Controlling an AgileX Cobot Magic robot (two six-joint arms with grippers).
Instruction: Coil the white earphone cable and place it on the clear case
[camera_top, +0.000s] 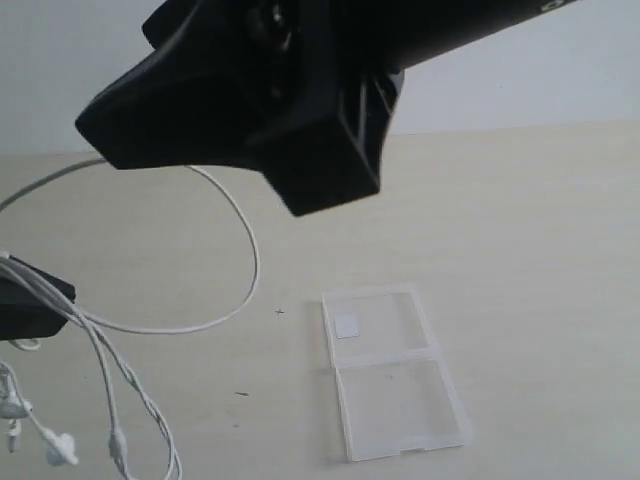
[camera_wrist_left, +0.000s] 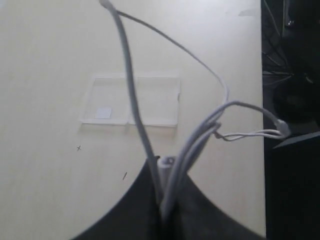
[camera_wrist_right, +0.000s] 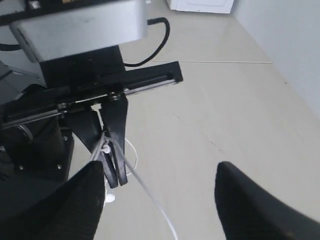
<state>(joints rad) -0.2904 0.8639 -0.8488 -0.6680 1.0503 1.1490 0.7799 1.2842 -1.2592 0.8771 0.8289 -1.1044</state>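
Observation:
My left gripper (camera_wrist_left: 162, 197) is shut on several strands of the white earphone cable (camera_wrist_left: 131, 95) and holds them above the table. It shows at the far left of the exterior view (camera_top: 40, 300). From it the cable (camera_top: 245, 250) swings out in a wide loop, and the earbuds (camera_top: 60, 448) hang below. The clear case (camera_top: 392, 372) lies open and flat on the table, its white sticker (camera_top: 347, 326) on the far half, and nothing rests on it. My right gripper (camera_wrist_right: 160, 200) is open and faces the left gripper (camera_wrist_right: 112, 165), with a cable strand (camera_wrist_right: 150, 195) running between its fingers, untouched.
The right arm's black wrist (camera_top: 270, 100) fills the top of the exterior view close to the camera. Beside the hanging earbuds (camera_wrist_left: 282, 131) the table edge (camera_wrist_left: 262, 150) gives way to black equipment. The left arm's base and mount (camera_wrist_right: 75, 30) stand behind its gripper.

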